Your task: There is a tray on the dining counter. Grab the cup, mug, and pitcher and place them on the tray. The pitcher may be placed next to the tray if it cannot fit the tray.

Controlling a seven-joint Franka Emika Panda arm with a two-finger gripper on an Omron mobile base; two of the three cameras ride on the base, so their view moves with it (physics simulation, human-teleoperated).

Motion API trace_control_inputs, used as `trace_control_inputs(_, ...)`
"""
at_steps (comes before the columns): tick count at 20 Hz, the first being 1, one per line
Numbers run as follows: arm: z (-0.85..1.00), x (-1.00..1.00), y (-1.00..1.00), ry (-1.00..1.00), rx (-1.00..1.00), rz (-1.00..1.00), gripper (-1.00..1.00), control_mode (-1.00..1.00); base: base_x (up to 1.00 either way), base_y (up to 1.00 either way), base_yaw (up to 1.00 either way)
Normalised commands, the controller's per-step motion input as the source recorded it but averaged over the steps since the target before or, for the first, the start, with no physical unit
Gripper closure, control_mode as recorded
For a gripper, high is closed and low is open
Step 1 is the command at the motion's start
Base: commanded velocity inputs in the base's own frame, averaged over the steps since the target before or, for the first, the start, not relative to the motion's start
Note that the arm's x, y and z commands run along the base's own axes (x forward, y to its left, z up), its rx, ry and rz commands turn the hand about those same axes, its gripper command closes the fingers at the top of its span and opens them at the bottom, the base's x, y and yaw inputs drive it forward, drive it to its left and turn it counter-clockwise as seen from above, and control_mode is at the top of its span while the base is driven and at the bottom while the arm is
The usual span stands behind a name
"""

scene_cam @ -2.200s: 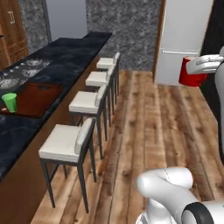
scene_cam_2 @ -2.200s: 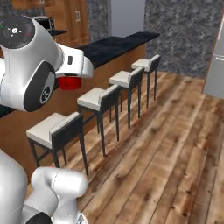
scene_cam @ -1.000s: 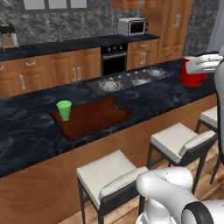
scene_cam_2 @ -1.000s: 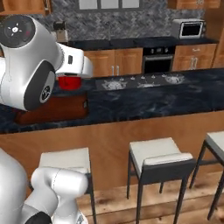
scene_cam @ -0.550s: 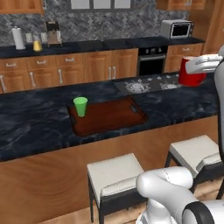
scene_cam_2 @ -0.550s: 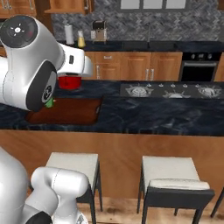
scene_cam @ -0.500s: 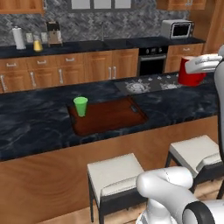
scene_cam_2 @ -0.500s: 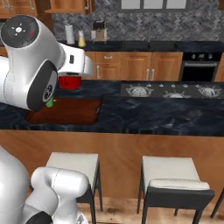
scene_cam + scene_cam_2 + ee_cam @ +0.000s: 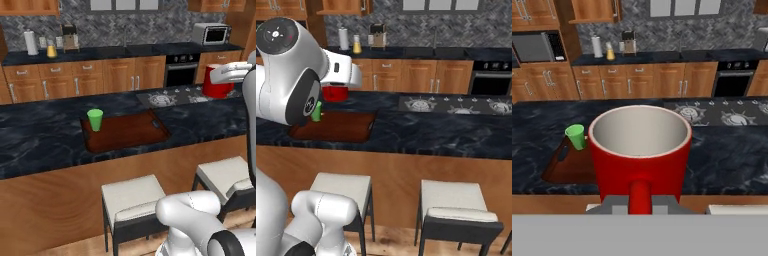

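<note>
view swung left, tool [image 9: 640,207] gripping mug [image 9: 640,150]

The arm rises from the base, its white elbow link bulking large in the right base view, and reaches forward at about chest height. The gripper [image 9: 225,75] is held level, pointing ahead, with its jaws closed on the handle of the red mug [image 9: 640,150], which it carries upright in the air, opening up.

Base views flanking arm, sharing tray [image 9: 125,131], hand view close
</note>
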Motion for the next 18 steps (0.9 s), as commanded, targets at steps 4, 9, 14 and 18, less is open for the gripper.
trace_control_inputs(4,0.00,0.00,0.00,0.00,0.00,0.00,1.00,1.00,0.37,0.19,0.36)
trace_control_inputs(9,0.00,0.00,0.00,0.00,0.00,0.00,1.00,1.00,0.22,0.16,0.28)
trace_control_inputs(14,0.00,0.00,0.00,0.00,0.00,0.00,1.00,-1.00,0.00,0.00,0.00)
trace_control_inputs(18,-0.17,0.08,0.12,0.00,0.00,0.05,1.00,-1.00,0.00,0.00,0.00)
